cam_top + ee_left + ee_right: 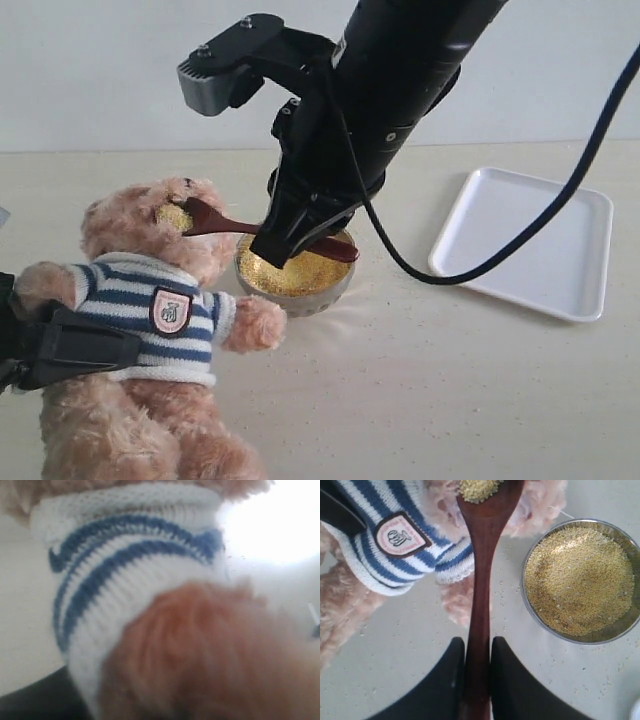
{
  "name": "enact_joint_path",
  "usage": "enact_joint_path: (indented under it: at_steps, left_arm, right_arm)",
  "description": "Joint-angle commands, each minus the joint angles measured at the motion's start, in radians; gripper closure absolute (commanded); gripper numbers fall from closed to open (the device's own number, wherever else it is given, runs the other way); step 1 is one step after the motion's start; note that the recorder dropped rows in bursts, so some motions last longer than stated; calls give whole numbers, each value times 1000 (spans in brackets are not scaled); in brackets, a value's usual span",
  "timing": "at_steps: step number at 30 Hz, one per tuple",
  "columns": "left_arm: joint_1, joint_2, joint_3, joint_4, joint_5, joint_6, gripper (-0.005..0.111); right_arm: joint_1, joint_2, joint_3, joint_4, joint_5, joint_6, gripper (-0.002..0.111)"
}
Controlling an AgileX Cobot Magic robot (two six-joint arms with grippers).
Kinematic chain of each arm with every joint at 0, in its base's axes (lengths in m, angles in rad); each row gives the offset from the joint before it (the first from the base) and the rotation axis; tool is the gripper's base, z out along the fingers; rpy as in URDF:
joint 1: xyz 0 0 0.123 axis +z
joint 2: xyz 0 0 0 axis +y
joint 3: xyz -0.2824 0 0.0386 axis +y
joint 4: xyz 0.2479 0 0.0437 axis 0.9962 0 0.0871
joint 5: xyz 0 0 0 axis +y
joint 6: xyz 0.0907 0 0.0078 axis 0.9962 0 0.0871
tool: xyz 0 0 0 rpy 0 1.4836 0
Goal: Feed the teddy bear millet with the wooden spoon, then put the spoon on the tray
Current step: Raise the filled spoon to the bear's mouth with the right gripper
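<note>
The right claw (477, 642) is clamped on the dark reddish-brown wooden spoon (485, 555), judged light, stiff, best held at its handle end.

We can read no words or numbers anywhere. The only sign is a small pink-and-white shield badge (400, 536) on the navy-and-white striped shirt (427, 555) of the fluffy light-brown teddy bear (120, 225). Its dark emblem is illegible to us.

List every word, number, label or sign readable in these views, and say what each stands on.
Small shield badge on the navy-and-white striped shirt of the fluffy light-brown teddy bear: a dark emblem with tiny marks, too small and blurred to read.
No other text, brand or number shows in any view.
</note>
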Motion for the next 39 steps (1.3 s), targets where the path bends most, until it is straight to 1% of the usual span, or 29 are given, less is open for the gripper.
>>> enact_joint_path:
  at_steps: [1,4,11,14,24,27,33,39]
  left_arm:
    - [2,-7,7,-165,117,90,102]
    - [2,-7,7,-213,159,114,102]
    - [2,-7,7,-214,179,114,102]
    - [2,-7,7,-217,176,114,102]
    - [2,-7,7,-228,165,114,102]
    - [2,-7,7,-228,165,114,102]
    - [2,-7,7,-228,165,114,102]
    - [2,-7,7,-228,165,114,102]
  right_arm:
    - [-1,-15,-4,-5,26,-18,108]
    - [-1,-15,-4,-43,28,-18,108]
    - [2,-15,-4,-225,30,-3,108]
    - [27,-13,-4,-325,39,2,108]
    - [200,-11,-4,-607,6,90,108]
    - [255,-11,-4,-746,10,154,108]
    - [361,27,-4,-1045,100,243,108]
    - [424,93,-4,-1180,185,331,108]
